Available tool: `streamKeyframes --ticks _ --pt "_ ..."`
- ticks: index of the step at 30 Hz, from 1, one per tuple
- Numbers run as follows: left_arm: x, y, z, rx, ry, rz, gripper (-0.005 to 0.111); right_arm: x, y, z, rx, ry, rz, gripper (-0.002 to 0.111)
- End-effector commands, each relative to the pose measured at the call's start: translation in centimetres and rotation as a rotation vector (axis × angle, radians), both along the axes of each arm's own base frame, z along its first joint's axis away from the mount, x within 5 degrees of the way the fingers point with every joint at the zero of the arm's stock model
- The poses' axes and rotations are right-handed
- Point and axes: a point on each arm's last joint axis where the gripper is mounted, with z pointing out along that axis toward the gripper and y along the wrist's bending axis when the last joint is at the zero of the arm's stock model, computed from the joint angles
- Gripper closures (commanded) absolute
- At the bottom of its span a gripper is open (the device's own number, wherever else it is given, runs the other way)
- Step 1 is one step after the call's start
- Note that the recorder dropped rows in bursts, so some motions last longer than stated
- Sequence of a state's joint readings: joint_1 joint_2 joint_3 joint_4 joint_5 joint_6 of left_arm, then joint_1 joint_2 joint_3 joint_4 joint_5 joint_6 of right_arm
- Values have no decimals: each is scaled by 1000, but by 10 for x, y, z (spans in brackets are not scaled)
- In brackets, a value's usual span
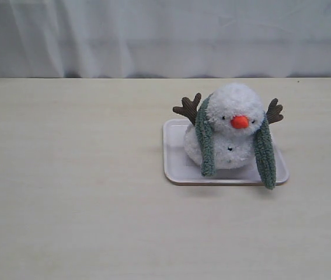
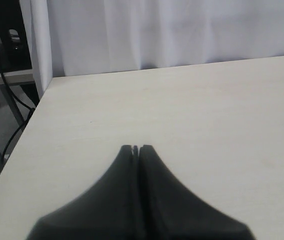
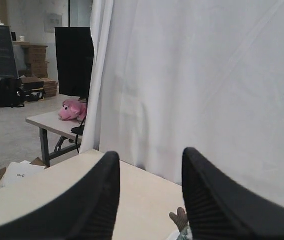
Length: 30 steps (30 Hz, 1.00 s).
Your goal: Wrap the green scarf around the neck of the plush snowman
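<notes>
The plush snowman [image 1: 230, 125] sits upright on a flat white tray [image 1: 175, 157], orange nose facing the camera, brown twig arms out to both sides. The green scarf [image 1: 204, 140] is draped behind its head, one end hanging down each side of the body; the other end [image 1: 265, 154] reaches past the tray's front edge. Neither arm shows in the exterior view. My left gripper [image 2: 135, 147] is shut on nothing above bare table. My right gripper [image 3: 150, 157] is open and empty; one twig arm [image 3: 179, 218] and a scrap of scarf [image 3: 185, 233] peek between its fingers.
A white curtain [image 1: 165, 35] hangs behind the pale wooden table [image 1: 66, 192]. The table's corner and edge [image 2: 39, 100] show in the left wrist view, with cables and floor beyond. A pink plush [image 3: 71, 110] lies on a separate table past the curtain.
</notes>
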<state>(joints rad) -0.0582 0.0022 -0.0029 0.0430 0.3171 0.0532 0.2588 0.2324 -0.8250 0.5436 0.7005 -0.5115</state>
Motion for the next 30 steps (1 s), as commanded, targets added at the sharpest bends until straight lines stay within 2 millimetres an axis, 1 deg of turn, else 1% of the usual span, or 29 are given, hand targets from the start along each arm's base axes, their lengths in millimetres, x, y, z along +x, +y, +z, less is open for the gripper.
streamKeyframes --ticks 1,11,13,14,17,18,20,21,22,30 --pt "0 0 0 -4 -7 -7 107 0 0 -3 -9 13 3 70" --pt "0 0 0 -4 -7 -7 107 0 0 -3 -9 13 3 70" --pt "1 0 3 21 -38 -7 107 0 0 -3 -9 13 3 70" --pt "1 0 7 29 -90 -9 107 0 0 -3 -9 13 3 70" --pt "2 -1 12 16 -142 -13 107 0 1 -3 -11 20 6 70" --pt "2 -1 12 16 -140 -13 107 0 1 -4 -6 32 10 74" --pt "2 -1 11 16 -138 -12 107 0 1 -4 3 38 10 91" --pt "2 -1 11 16 -138 -12 107 0 1 -3 7 33 7 102" --pt "2 -1 11 16 -138 -12 107 0 1 -3 8 31 7 104" --pt "2 -1 11 16 -138 -12 107 -1 1 -5 9 51 15 104"
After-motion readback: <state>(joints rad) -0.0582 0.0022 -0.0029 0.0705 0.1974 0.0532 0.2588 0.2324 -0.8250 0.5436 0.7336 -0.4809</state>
